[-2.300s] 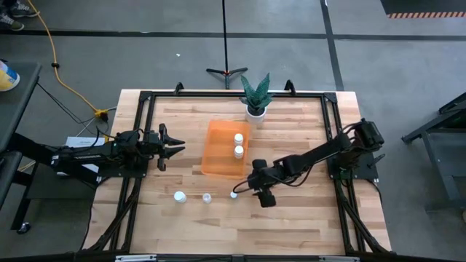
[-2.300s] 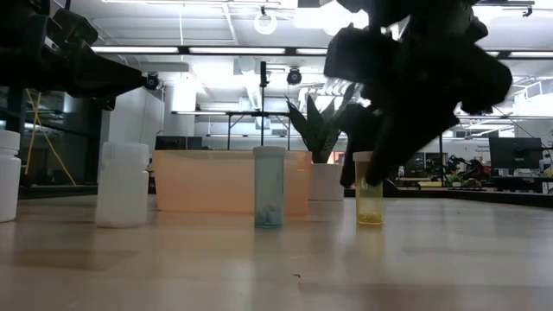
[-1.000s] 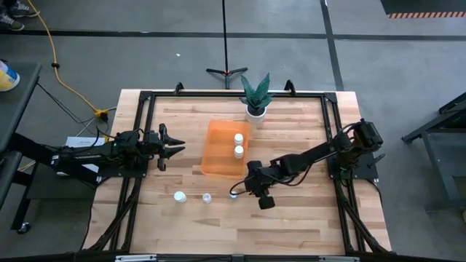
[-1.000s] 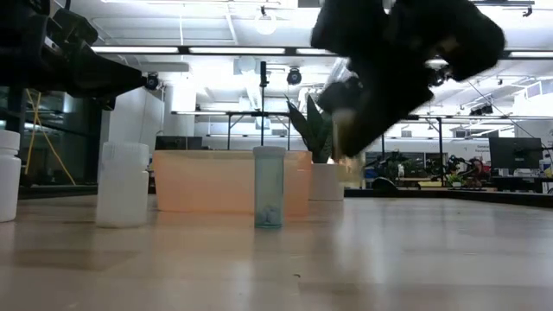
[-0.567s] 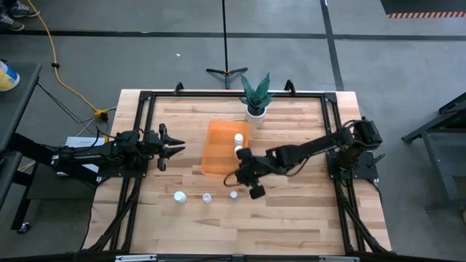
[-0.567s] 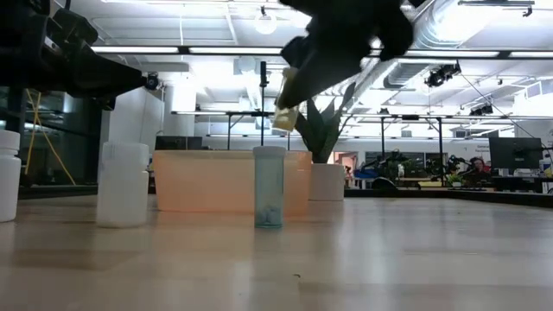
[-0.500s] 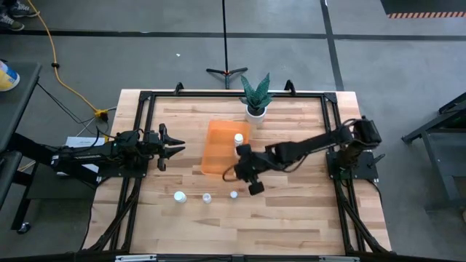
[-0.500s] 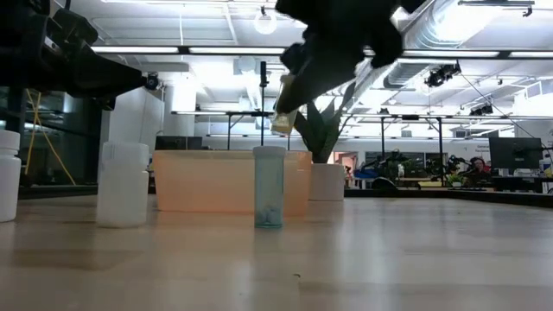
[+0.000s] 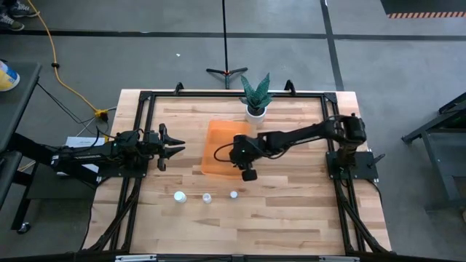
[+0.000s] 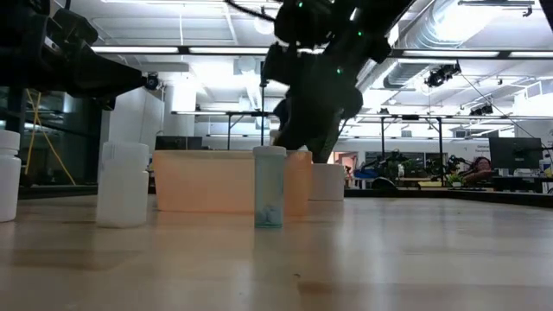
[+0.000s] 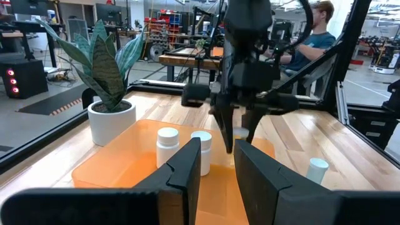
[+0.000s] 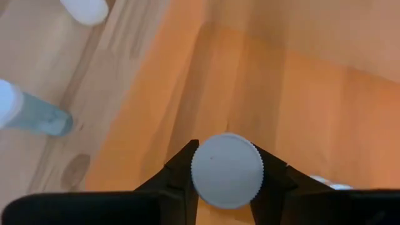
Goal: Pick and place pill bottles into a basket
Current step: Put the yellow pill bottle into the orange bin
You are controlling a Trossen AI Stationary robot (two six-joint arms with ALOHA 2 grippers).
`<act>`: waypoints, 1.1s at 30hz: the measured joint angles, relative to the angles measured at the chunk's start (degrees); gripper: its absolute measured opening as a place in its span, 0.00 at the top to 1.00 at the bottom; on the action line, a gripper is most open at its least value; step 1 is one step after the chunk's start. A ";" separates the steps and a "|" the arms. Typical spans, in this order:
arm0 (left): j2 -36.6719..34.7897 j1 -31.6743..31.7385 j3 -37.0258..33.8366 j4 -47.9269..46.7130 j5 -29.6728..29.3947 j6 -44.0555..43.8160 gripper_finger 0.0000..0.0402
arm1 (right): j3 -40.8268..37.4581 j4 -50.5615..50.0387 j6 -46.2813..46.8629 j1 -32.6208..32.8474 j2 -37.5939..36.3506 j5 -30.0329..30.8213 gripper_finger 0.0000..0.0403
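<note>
on my low view the nearest things are the bottles standing on the table [image 9: 291,218]: a bluish bottle [image 10: 269,187] in the middle, a wide white bottle [image 10: 122,185] on the left and another white bottle [image 10: 8,175] at the left edge. from above i see these three in a row near the front of the table, at [image 9: 234,194], [image 9: 207,197] and [image 9: 179,196], all outside the basket.

behind them is the orange basket [image 9: 217,164]. my right gripper [image 12: 226,178] is above the basket, reaching in from the right side. its jaws pinch one pill bottle [image 12: 227,169] by the cap, and the orange floor of the basket shows directly under it. in the left wrist view the same gripper [image 11: 238,130] hangs over the basket [image 11: 119,162], fingers pointing down, and two white-capped bottles [image 11: 167,145] and [image 11: 201,150] stand upright inside the basket, close beside each other.

my left gripper [image 9: 173,148] waits over the left side of the table, apart from the basket, with the jaws spread and nothing between them.

farther back the white plant pot [image 9: 255,111] with green leaves stands just behind the basket, near the far edge of the table. beyond the table, in the left wrist view, a person [image 11: 312,40] sits in the room.
</note>
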 joint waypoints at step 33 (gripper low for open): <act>0.00 0.00 0.00 0.00 0.00 -0.01 0.67 | -0.02 0.28 1.18 -0.39 3.81 -0.92 0.61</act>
